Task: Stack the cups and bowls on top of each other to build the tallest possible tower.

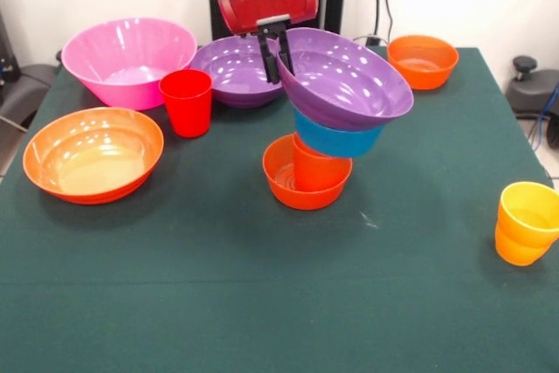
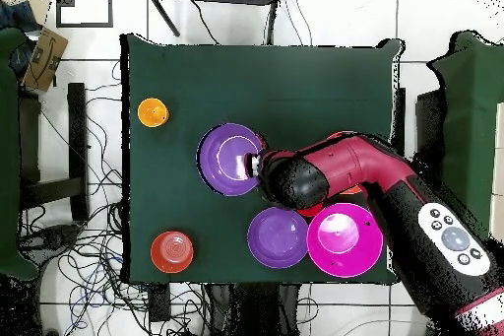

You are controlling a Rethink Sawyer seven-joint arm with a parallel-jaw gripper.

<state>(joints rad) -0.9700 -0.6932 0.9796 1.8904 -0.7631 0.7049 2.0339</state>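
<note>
Tower stands near the table's middle: small orange bowl at the base, orange cup standing in it, blue bowl on the cup, wide purple bowl on top. The top bowl sits tilted, its left rim raised and its right rim dipped.

Gripper comes down from the red arm head just above and behind the tower. Its two dark fingers pinch the raised left rim of the tilted purple bowl, one finger inside the rim and one outside. In the overhead view the gripper meets the same purple bowl at its edge nearest the arm.

A second purple bowl rests on the green table directly behind the gripper. The large pink bowl sits beside it, with the red cup just in front of the two. The large orange bowl lies well apart toward one table edge. Another small orange bowl sits at a far corner. The yellow-orange cup stands upright near the opposite edge, well apart from the tower.
</note>
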